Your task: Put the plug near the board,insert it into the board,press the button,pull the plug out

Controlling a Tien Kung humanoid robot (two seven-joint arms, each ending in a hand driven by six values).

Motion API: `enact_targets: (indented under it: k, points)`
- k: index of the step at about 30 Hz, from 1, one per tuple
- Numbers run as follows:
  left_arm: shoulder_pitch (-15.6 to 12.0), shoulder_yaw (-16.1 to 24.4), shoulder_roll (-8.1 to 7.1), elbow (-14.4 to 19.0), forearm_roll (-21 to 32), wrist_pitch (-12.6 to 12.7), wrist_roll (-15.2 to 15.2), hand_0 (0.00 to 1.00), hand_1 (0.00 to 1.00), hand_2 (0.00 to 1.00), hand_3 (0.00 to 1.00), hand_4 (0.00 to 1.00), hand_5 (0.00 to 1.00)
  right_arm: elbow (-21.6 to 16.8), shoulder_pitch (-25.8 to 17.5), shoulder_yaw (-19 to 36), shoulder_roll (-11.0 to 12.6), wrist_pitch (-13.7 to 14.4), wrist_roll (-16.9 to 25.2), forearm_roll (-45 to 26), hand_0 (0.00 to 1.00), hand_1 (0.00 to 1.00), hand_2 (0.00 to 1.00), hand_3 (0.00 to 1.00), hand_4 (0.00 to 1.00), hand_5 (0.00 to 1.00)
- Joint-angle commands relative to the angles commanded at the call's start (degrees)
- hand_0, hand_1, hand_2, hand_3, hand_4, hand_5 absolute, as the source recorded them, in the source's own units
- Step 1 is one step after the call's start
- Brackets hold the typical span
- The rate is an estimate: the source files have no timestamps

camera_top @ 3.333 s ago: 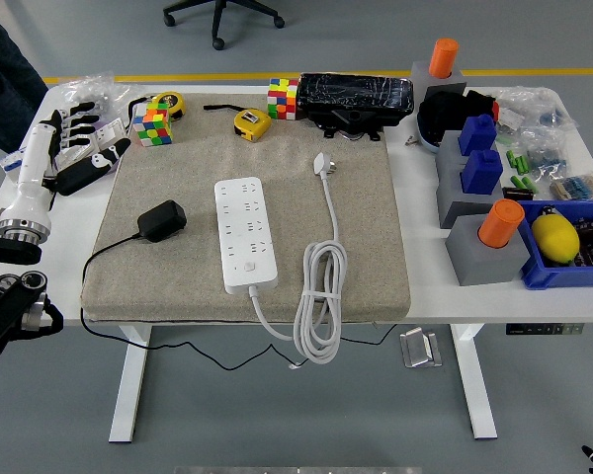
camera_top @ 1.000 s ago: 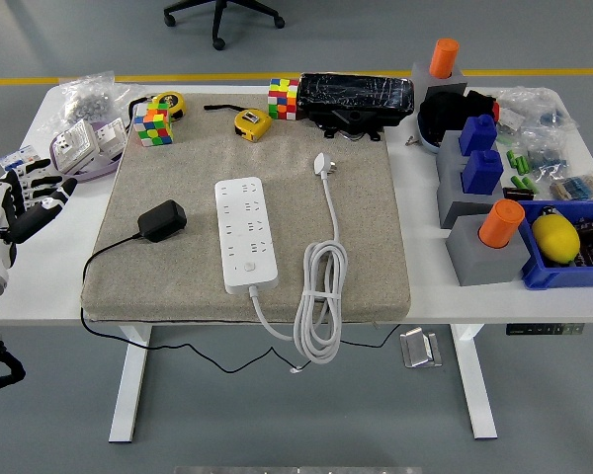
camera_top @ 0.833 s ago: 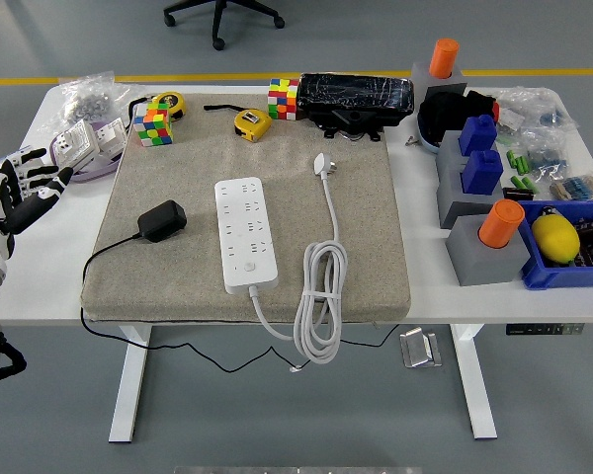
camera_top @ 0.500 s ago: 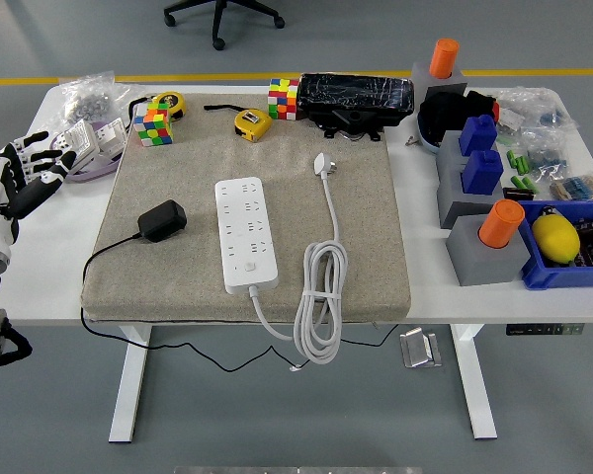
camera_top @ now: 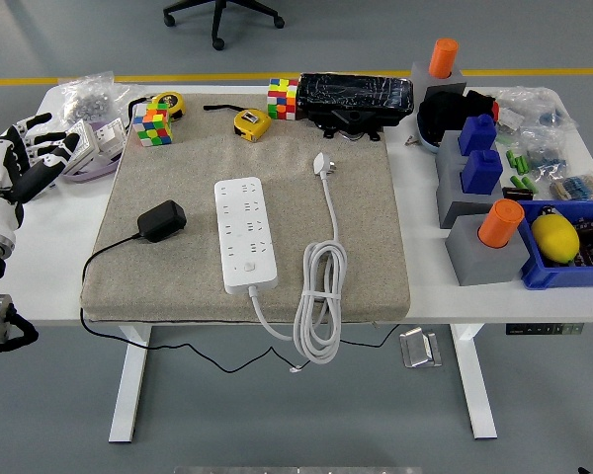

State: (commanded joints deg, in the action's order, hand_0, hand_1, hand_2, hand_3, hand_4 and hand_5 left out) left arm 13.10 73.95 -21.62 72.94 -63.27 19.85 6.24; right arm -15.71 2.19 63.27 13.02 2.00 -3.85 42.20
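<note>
The left hand (camera_top: 25, 163) hangs over the left end of the white worktop (camera_top: 425, 286), fingers spread and holding nothing. Just beyond its fingertips lies a clear bag of small parts (camera_top: 91, 148). Well off to the hand's right, on the beige mat (camera_top: 178, 276), sits the black plug (camera_top: 162, 220), its dark cord running back toward the worktop's near edge. Farther right of the plug, apart from it, the white power strip (camera_top: 244, 233) lies lengthwise on the mat with its round button (camera_top: 243, 267) toward the near end. Beyond the strip, farther still from the hand, the strip's own white cable (camera_top: 321, 296) is coiled, ending in a white plug (camera_top: 323, 164). Two colour cubes (camera_top: 150, 126) and two yellow tape measures (camera_top: 250, 122) line the mat's far side. Of the right hand only a dark fingertip is to be seen, at the bottom right edge of the view.
</note>
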Motion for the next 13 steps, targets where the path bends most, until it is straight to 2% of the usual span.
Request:
enact_targets:
  k: [13]
  points:
    - [0.3, 0.2, 0.22, 0.2, 0.0, 0.0, -0.1, 0.576, 0.647, 0.677, 0.809, 0.844, 0.405, 0.0, 0.8, -0.5, 0.5, -0.1, 0.0, -0.4, 0.609, 0.68, 0.662, 0.565, 0.969, 0.587]
